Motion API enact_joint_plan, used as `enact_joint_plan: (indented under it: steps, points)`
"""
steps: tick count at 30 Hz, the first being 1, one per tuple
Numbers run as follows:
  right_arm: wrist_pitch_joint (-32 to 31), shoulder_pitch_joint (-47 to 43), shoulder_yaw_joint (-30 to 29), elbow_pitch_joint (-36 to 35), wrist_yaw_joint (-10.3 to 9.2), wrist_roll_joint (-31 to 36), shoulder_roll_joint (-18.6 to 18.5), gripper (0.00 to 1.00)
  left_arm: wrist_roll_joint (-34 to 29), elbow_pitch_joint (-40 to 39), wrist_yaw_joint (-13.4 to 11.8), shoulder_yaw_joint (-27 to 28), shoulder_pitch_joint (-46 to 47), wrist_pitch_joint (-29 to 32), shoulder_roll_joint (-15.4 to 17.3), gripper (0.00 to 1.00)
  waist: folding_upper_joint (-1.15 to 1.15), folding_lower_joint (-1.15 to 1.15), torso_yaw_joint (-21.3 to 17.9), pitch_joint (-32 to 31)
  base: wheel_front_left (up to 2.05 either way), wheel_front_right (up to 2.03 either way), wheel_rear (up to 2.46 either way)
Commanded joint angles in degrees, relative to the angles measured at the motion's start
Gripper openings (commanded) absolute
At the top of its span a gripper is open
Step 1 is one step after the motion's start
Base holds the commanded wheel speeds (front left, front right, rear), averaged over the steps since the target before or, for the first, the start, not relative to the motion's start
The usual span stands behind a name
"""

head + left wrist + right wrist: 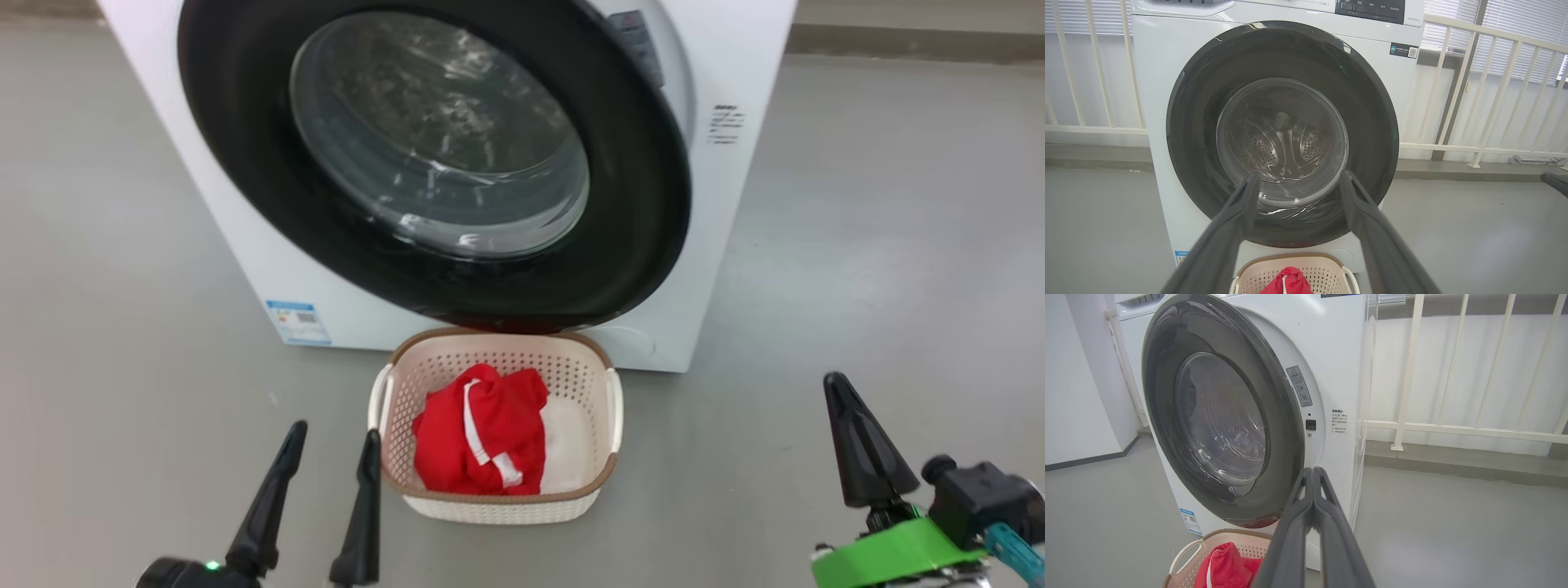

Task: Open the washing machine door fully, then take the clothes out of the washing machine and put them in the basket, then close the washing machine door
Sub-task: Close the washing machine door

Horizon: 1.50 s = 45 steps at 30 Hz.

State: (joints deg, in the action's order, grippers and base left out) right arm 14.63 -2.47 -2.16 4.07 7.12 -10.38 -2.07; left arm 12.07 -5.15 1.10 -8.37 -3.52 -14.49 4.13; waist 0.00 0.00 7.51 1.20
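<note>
**Clothes lie in the basket, door swung across the drum mouth**

Nearest the robot in the head view, the left gripper hangs low over the grey floor with its two dark fingers spread wide and nothing between them. Its inner finger shows just beside the left side of the basket. Over on the right, well apart from the basket, the right gripper has its fingers pressed together into a single point, holding nothing. A green part sits at its wrist.

Between the two arms, the basket stands on the floor, close up against the foot of the washing machine. The clothes are heaped inside it, a red garment with white stripe trim on top and the basket's bare whitish bottom showing at its right.

Just beyond, the washing machine door covers the opening, and its black ring overhangs the basket's far rim. In the right wrist view the door's right edge stands beside a small latch slot on the white front; whether the door is latched cannot be told. Through the glass in the left wrist view the perforated steel drum shows. A blue label sits low on the machine's front.

Farthest back, a pale railing runs behind the machine
</note>
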Motion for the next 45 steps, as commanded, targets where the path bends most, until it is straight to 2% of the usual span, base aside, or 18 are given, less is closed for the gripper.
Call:
enact_joint_plan:
  steps: [1, 16, 28, 45]
  points:
    - [0.35, 3.65, 1.97, -0.76, 0.36, 0.88, -0.81, 0.0, -0.28, -2.08, 0.36, 1.25, 3.13, -0.51, -0.27, 1.0, 0.0, 0.0, 2.48, 2.18, 0.0, 0.0, 0.0]
    - [0.16, 17.76, 5.03, 6.76, 0.36, 5.39, -0.81, 0.0, 0.21, -3.08, 1.51, -1.14, 7.58, -0.51, -0.81, 1.0, 0.0, 0.0, 7.62, 8.55, 0.0, 0.0, 0.0]
    - [0.31, 29.69, 3.36, 13.99, 0.36, 8.57, -1.25, 0.0, 0.87, -3.13, 2.35, -3.1, 11.25, -0.51, -1.12, 1.0, 0.0, 0.0, 10.93, 14.13, 0.0, 0.0, 0.0]
    - [0.36, 40.59, 0.59, 20.73, 0.36, 10.73, -2.18, 0.0, 1.27, -2.08, 2.92, -3.74, 13.59, -0.51, -1.23, 1.0, 0.0, 0.0, 11.48, 17.11, 0.0, 0.0, 0.0]
